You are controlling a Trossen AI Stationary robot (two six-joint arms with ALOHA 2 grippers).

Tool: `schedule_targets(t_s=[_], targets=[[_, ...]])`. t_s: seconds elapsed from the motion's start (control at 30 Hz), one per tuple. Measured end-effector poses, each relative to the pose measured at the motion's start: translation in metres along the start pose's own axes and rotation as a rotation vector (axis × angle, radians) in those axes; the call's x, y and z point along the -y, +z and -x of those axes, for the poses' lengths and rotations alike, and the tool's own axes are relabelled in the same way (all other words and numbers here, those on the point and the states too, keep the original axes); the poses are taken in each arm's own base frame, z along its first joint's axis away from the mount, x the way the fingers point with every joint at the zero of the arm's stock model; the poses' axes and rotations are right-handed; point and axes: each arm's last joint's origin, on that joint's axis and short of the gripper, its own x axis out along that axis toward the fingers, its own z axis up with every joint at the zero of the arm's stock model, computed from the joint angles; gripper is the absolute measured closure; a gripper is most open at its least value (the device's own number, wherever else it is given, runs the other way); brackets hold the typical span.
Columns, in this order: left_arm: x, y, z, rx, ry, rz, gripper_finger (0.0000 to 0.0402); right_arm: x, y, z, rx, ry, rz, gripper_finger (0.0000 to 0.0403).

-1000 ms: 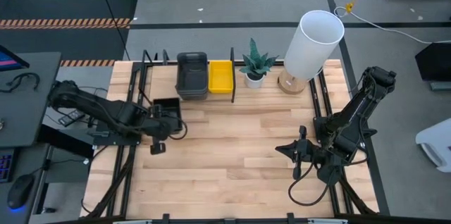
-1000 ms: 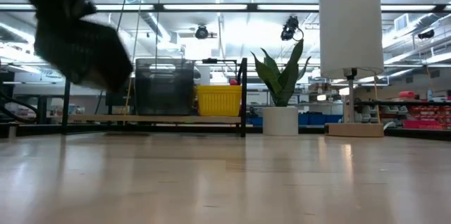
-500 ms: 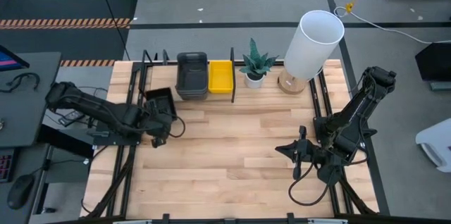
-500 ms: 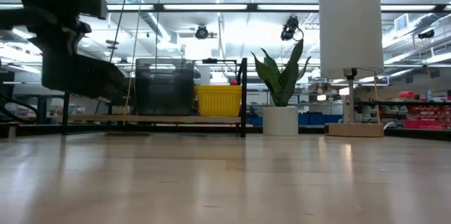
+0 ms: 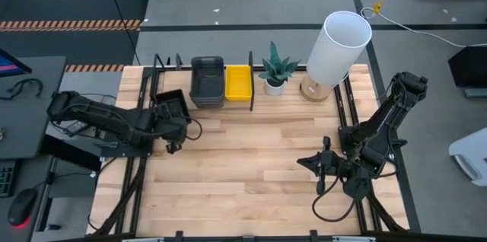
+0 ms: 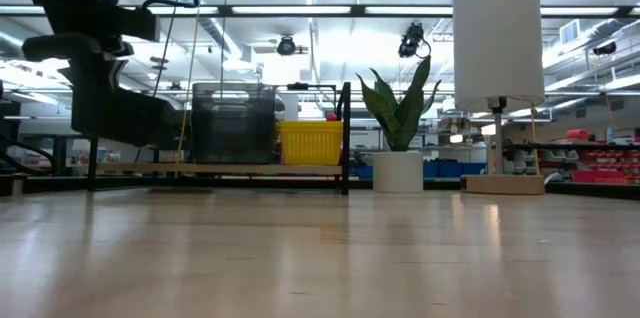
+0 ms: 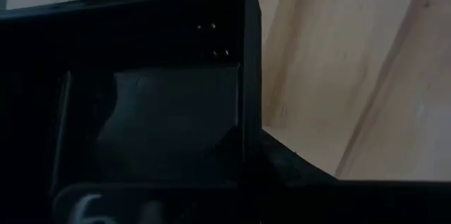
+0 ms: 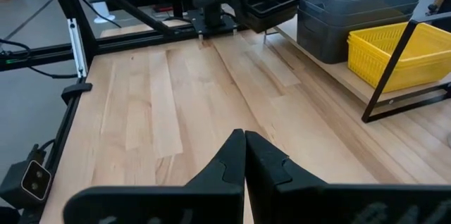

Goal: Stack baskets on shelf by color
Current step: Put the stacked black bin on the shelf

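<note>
A black basket point(image 5: 172, 106) hangs in my left gripper point(image 5: 163, 120), lifted clear just above the left part of the shelf point(image 5: 176, 82). In the low view the black basket point(image 6: 125, 118) sits roughly level above the shelf board point(image 6: 220, 169). A stack of grey baskets point(image 5: 207, 82) stands on the shelf, and a yellow basket point(image 5: 238, 82) stands right of it. My right gripper point(image 8: 244, 146) is shut and idle over the table's right near part, far from the baskets. My left gripper holds the black basket by a side wall near its rim point(image 7: 248, 90). One finger point(image 7: 169, 129) appears to be inside the basket and the other outside, though the view is dark. The basket is lifted clear and roughly level, its open side up.
A potted plant point(image 5: 274, 68) and a tall white lamp point(image 5: 338, 48) stand at the far edge, right of the shelf. Black upright bars point(image 5: 252, 82) stand at the shelf's ends. Bare tabletop point(image 5: 251, 151) lies between the two arms.
My left gripper has carried the black basket toward the far edge, up to the shelf's left part. The basket, tilted a second ago, now sits roughly level. The right arm has kept still.
</note>
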Motion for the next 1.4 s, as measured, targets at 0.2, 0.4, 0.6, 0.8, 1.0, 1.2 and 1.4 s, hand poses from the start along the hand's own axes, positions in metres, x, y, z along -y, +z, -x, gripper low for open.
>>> schedule_targets(t_s=[0.2, 0.4, 0.6, 0.8, 1.0, 1.2, 1.4], targets=[[-0.005, 0.003, -0.003, -0.007, 0.011, 0.044, 0.0379, 0.000, 0.000, 0.000, 0.003, 0.002, -0.006, 0.0397], [-0.013, 0.005, -0.006, -0.022, 0.031, 0.093, 0.0334, -0.001, 0.001, 0.000, 0.003, 0.004, -0.009, 0.0397], [-0.016, 0.007, -0.010, -0.040, 0.047, 0.113, 0.0278, -0.001, 0.001, 0.000, 0.006, 0.007, 0.000, 0.0397], [-0.014, 0.011, -0.020, -0.094, 0.077, 0.107, 0.0225, -0.004, 0.004, 0.000, 0.022, 0.020, 0.016, 0.0397], [-0.015, 0.014, -0.031, -0.155, 0.121, 0.119, 0.0209, -0.004, 0.004, 0.000, 0.023, 0.021, 0.021, 0.0397], [-0.019, 0.021, -0.025, -0.145, 0.130, 0.126, 0.0230, -0.004, 0.004, 0.000, 0.018, 0.027, 0.021, 0.0397], [-0.022, 0.029, -0.013, -0.122, 0.133, 0.116, 0.0257, -0.004, 0.004, 0.000, 0.017, 0.027, 0.022, 0.0397]])
